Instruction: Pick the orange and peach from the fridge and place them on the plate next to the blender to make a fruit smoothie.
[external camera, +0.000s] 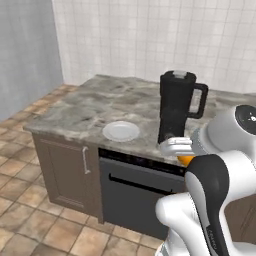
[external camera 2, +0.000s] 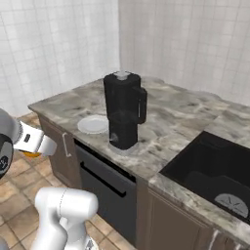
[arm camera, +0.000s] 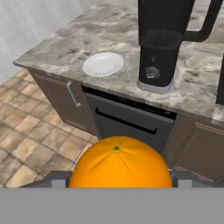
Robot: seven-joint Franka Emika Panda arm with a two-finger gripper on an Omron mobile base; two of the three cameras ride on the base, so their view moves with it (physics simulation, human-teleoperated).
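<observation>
We see our pincer (arm camera: 117,183) pinching the orange (arm camera: 119,162), a smooth, bright ball with a small stem dimple, sitting right between the fingers. Ahead of the pincer and lower lies the veined grey marble counter (arm camera: 109,30). On it, ahead and a little left, rests the round flat white plate (arm camera: 103,64); just right of the plate stands the glossy black jug-shaped blender (arm camera: 162,43) with its side handle.

Kitchen fixtures around the worktop

A grey-brown marbled stone counter (external camera: 85,107) tops a brown wooden cabinet door with a pale bar handle (external camera: 62,167) and a dark dishwasher front (external camera: 135,192); a black recessed sink (external camera 2: 215,168) sits at one end, above terracotta floor tiles (external camera: 30,220).
</observation>
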